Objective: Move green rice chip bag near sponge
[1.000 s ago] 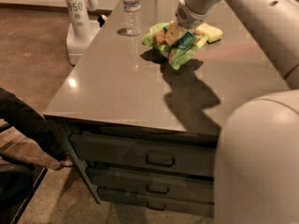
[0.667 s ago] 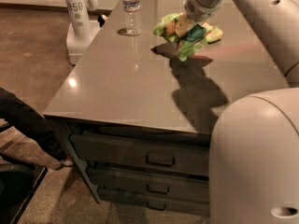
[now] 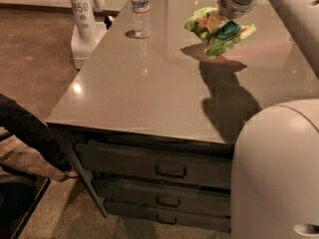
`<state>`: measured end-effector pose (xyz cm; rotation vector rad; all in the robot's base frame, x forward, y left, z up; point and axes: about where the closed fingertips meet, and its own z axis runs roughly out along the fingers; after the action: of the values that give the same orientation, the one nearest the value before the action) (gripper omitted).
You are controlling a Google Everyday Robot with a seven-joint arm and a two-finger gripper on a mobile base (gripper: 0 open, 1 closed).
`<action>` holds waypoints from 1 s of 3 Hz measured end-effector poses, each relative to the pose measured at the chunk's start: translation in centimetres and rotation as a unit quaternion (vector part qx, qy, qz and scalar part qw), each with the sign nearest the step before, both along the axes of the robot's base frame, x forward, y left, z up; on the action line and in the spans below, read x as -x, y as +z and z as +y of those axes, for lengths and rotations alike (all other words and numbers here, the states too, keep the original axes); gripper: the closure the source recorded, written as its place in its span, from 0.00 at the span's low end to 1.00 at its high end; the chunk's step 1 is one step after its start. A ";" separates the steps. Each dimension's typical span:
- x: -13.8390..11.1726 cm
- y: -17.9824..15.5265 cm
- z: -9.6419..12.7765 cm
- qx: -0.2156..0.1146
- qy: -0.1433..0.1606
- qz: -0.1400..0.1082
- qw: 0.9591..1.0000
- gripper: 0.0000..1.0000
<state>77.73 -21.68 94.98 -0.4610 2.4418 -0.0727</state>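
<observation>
Slip risk
Gripper [image 3: 222, 18], far right, pinches the green rice chip bag [image 3: 219, 35] above the table [image 3: 149, 93]; crinkly film may slide free.

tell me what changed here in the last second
The end effector, gripping the green rice chip bag, carried it to the right and farther back across the table, to where the sponge lay. The sponge is now hidden behind the bag. Nothing was newly taken hold of or let go. The water bottle stayed put.
</observation>
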 end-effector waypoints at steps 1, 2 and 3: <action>0.0 -0.4 -2.4 0.000 -0.029 0.001 1.000 0.59; -0.2 -0.6 -4.8 -0.001 -0.061 -0.005 0.998 0.36; -0.4 -0.9 -6.7 0.001 -0.088 -0.006 0.996 0.13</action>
<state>78.18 -28.41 94.06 -0.2441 2.4650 -0.1513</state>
